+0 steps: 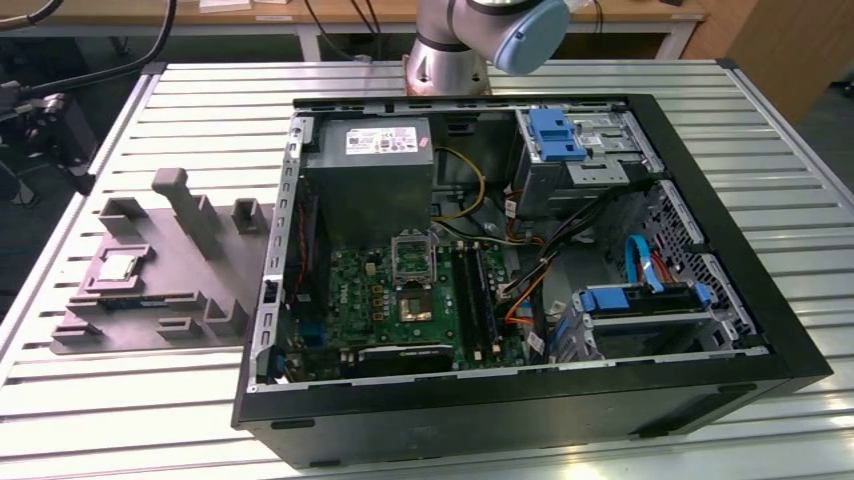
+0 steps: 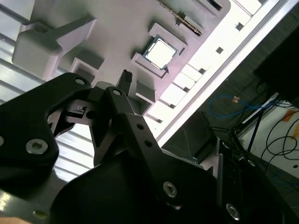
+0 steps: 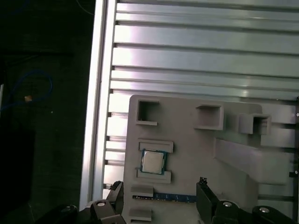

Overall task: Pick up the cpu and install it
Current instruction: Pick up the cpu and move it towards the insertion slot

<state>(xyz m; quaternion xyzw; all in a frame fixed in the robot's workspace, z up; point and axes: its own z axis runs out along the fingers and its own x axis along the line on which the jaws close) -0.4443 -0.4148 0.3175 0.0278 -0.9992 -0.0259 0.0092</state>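
While I hang over the grey fixture (image 3: 196,144), my hand (image 3: 159,185) is released: in the first wrist view its two dark fingers (image 3: 204,198) stand wide apart with nothing between them. The cpu (image 3: 153,162) lies flat in its shallow recess on that fixture, silvery top up with a thin green rim, well below my fingertips. In the exterior view the fixture rests on the slatted tabletop (image 1: 134,400) at the exterior view's left, just beside the open computer case (image 1: 534,420). The green motherboard (image 1: 354,290) lies inside the case, well apart from the cpu.
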